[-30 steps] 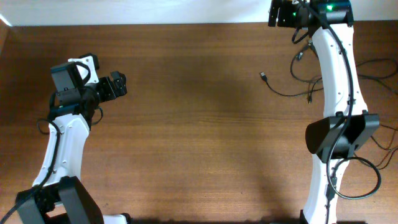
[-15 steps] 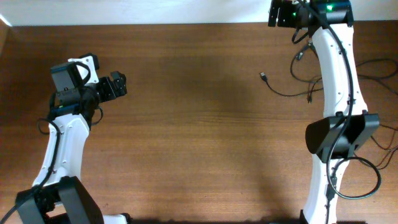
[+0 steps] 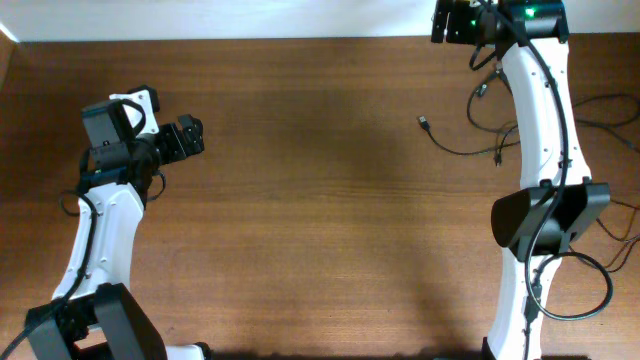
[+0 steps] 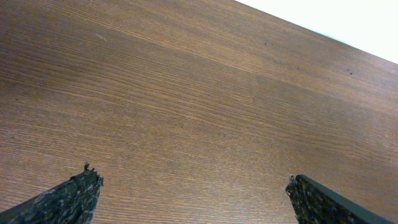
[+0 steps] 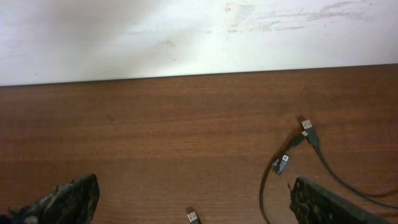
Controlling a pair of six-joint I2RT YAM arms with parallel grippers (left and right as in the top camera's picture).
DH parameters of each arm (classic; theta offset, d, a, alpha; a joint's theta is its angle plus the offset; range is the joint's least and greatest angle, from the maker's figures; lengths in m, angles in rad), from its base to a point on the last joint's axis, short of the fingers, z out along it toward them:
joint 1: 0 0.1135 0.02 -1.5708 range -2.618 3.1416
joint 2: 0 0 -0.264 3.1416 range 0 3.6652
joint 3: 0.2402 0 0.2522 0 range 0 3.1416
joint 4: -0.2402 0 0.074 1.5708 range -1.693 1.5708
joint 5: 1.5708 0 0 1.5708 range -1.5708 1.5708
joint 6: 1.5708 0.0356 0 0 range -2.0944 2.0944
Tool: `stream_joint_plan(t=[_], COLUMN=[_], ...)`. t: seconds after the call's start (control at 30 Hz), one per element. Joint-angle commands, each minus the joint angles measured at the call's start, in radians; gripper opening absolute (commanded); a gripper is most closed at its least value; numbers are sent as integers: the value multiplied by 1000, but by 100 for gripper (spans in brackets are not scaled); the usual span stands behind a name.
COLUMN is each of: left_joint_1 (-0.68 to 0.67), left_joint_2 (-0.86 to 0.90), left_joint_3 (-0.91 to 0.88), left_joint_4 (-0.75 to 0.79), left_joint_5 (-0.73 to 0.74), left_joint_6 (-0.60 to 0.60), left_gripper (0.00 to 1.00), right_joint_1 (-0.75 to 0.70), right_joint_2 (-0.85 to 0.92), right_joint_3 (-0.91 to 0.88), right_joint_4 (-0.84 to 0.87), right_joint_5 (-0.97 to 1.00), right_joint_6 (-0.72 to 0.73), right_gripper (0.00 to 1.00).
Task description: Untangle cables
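While the left arm's fingers [image 3: 185, 138] hover over the far-left part of the wooden surface [image 3: 320, 220], the cables [image 3: 462, 150] lie well apart from them, gathered at the far right around the right arm. Seen from the left wrist, those fingers stand wide apart with only bare wood grain between them, holding nothing. From above, one thin black cord curves from a small plug [image 3: 424, 123] lying out in the open towards the white arm link and passes under it, and more thin loops show on the other side of that link, near the right edge of the surface. Whether these strands cross one another beneath the arm is hidden, so I cannot tell. The right arm reaches to the far edge, and its fingers [image 3: 452, 22] sit against the top of the overhead view, where they read only as a dark shape. The right wrist camera shows them spread wide and holding nothing, looking at the surface where it meets a white wall [image 5: 186, 37]. Two plugs [image 5: 306, 124] lie close together towards the right, their cords running down past the right-hand finger, and a third plug [image 5: 193, 217] lies alone at the bottom edge between the two fingers.
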Motion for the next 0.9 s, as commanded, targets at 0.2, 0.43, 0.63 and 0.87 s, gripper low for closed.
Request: stream_joint_plan(t=[0.2, 0.43, 0.63, 0.87], left_joint_1=[5, -87, -149, -152], left_joint_2=[-81, -216, -328, -482], left_joint_3=[3, 3, 2, -161], left_joint_4=[-71, -25, 128, 485], left_joint_5=[-2, -101, -96, -74], left_joint_6=[-5, 63, 111, 111], left_gripper=[99, 99, 99, 99], right_joint_1=[-1, -1, -1, -1], right_joint_2=[-16, -16, -16, -16], right_joint_3=[-3, -3, -3, -3], right_joint_4=[0, 0, 1, 0], right_joint_5=[12, 12, 12, 12], right_joint_6=[-1, -1, -1, -1], right_gripper=[99, 99, 99, 99])
